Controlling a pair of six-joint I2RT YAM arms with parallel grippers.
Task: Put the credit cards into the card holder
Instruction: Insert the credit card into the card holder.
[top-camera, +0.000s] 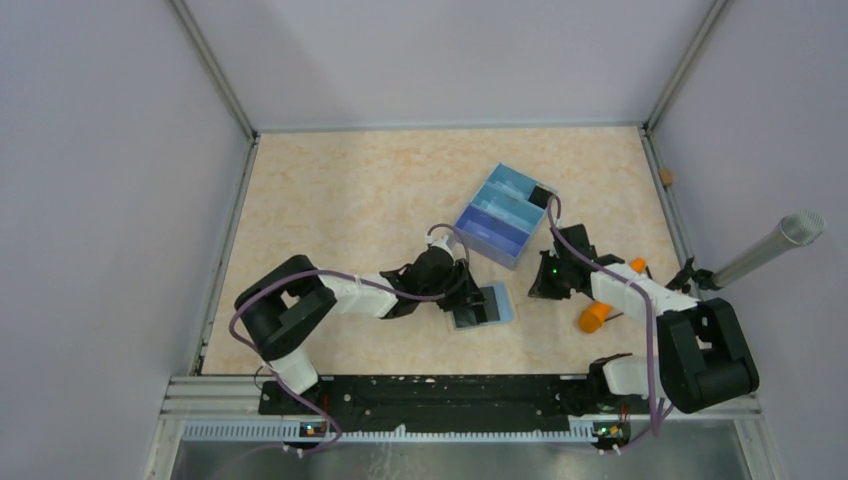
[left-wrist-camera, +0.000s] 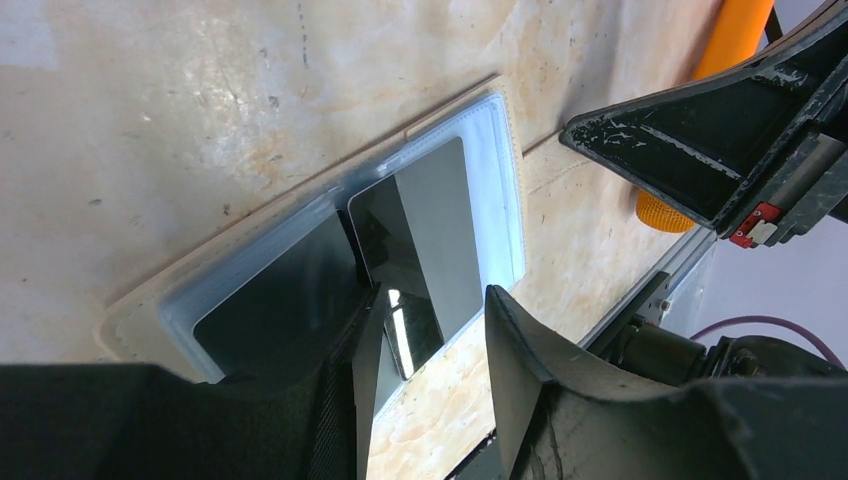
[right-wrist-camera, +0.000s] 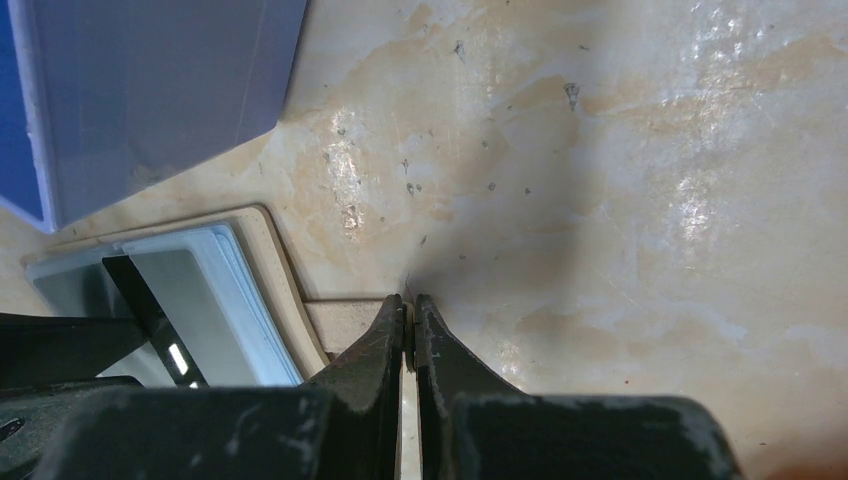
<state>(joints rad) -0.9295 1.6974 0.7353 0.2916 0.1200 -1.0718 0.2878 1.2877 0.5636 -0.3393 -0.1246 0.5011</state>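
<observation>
The beige card holder (top-camera: 468, 324) lies flat on the table, its clear pocket facing up. A glossy black credit card (left-wrist-camera: 430, 230) sits partly in that pocket, its near corner sticking out over the holder's edge. My left gripper (left-wrist-camera: 434, 292) hovers over that corner, open, its left finger above the pocket and its right finger above bare table. In the right wrist view the holder's beige flap (right-wrist-camera: 345, 322) runs into my right gripper (right-wrist-camera: 410, 300), which is shut on its thin edge. From above, the left gripper (top-camera: 468, 295) is at the holder and the right gripper (top-camera: 545, 280) just to its right.
A blue three-compartment tray (top-camera: 505, 213) stands just behind the two grippers, its wall close in the right wrist view (right-wrist-camera: 150, 90). An orange cylinder by the right arm sits near the front right. A grey microphone (top-camera: 770, 250) pokes in from the right wall.
</observation>
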